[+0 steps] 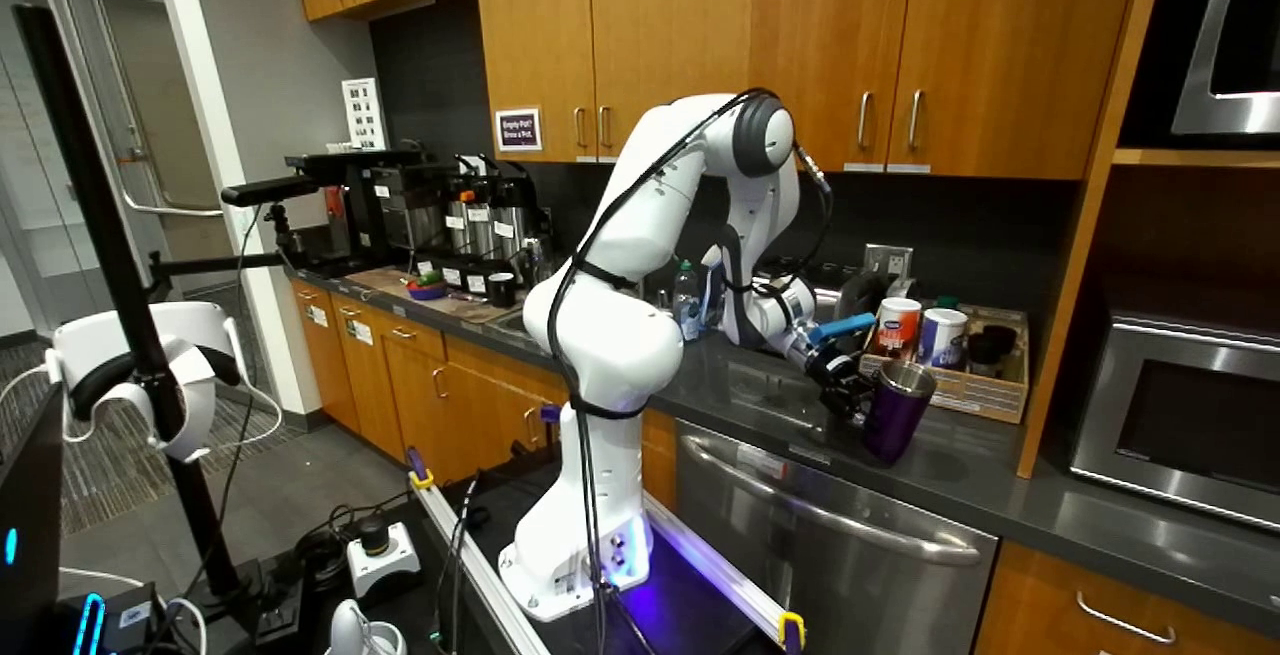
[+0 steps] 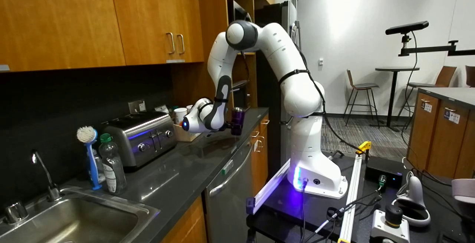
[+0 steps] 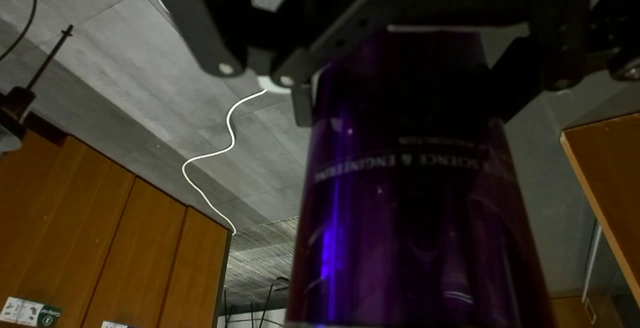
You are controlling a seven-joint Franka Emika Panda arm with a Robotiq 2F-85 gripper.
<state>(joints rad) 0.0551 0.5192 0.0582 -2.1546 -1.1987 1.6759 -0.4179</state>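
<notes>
**Gripper [image 3: 406,95] clamped on purple tumbler [image 3: 415,248] at dark counter [image 2: 178,172]**

Counts: one gripper, one tumbler, one white arm [image 2: 304,94]. Right of frame in an exterior view: one box [image 1: 980,397], two canisters [image 1: 941,338] at its left end. Left half in an exterior view: one toaster [image 2: 144,135], one blue-handled brush [image 2: 92,161], one green-capped bottle [image 2: 113,168].

Tumbler sat between the fingers [image 3: 302,107], which were spread around its narrower end and pressed on both sides. Wrist view: it ran from upper centre to bottom edge, pale lettering upside down. In an exterior view, right of centre, it leaned, mouth up and rightward. Couldn't tell if its base touched the counter.

Counter was glossy, ran above a steel dishwasher [image 1: 830,535]; sink [image 2: 89,220] lower left in an exterior view. Wooden cabinets [image 1: 820,45] lined the top. Farthest, right of frame in an exterior view: one round table [image 2: 397,69], three seats [image 2: 363,86], rightmost cut off, pale wall [image 2: 334,24] behind.
</notes>
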